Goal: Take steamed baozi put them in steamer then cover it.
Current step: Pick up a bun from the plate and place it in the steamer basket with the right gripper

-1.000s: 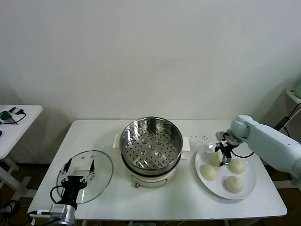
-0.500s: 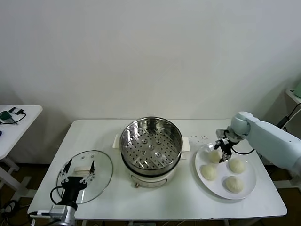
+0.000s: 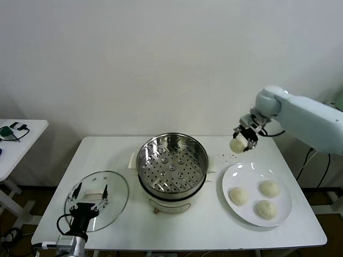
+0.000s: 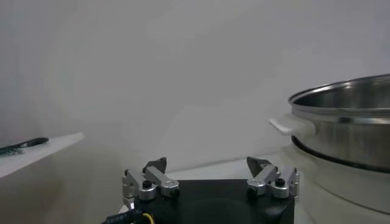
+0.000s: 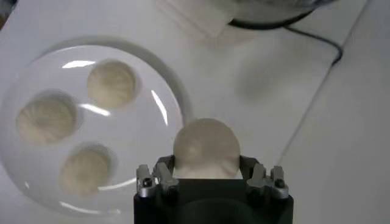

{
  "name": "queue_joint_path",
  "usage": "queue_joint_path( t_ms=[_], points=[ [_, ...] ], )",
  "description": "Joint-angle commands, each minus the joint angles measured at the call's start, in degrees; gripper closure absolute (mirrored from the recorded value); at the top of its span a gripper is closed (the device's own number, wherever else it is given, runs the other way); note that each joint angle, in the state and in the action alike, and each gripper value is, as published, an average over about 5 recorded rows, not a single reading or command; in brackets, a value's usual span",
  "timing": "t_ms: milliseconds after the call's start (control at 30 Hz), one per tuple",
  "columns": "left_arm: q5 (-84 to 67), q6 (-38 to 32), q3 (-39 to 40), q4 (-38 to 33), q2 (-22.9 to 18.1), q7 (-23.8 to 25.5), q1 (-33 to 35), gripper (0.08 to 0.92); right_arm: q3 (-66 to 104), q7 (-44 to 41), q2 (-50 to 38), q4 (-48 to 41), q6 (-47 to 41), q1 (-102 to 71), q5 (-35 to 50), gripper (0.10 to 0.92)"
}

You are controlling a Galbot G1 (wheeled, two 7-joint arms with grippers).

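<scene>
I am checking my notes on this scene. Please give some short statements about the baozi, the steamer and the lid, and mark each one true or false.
1. The right pincer holds a baozi in the air. True.
2. Four baozi lie on the plate. False: three lie there.
3. The steamer has a baozi inside. False: it is empty.
4. The glass lid lies on the table, left of the steamer. True.
5. The left pincer grips the lid. False: it is open, holding nothing.
</scene>
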Motion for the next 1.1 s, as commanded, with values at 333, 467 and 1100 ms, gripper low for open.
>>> queue_joint_path(
  t_ms=[333, 467, 1100],
  points=[
    [0.0, -0.1, 1.1, -0.3, 0.4, 0.1, 1.0, 0.177, -1.2, -1.1, 21.4, 4.2, 15.1, 4.9, -9.4, 0.330],
    [-0.1, -0.1, 1.2, -0.5, 0.7, 0.1, 1.2, 0.177, 1.0, -0.8, 25.9, 1.9, 17.0, 0.6, -13.2, 0.330],
    [-1.2, -0.6, 0.8, -0.5, 1.3, -0.1, 2.5, 0.177, 4.5, -0.2, 32.8, -6.9, 19.5, -12.4, -23.2, 0.330]
  ],
)
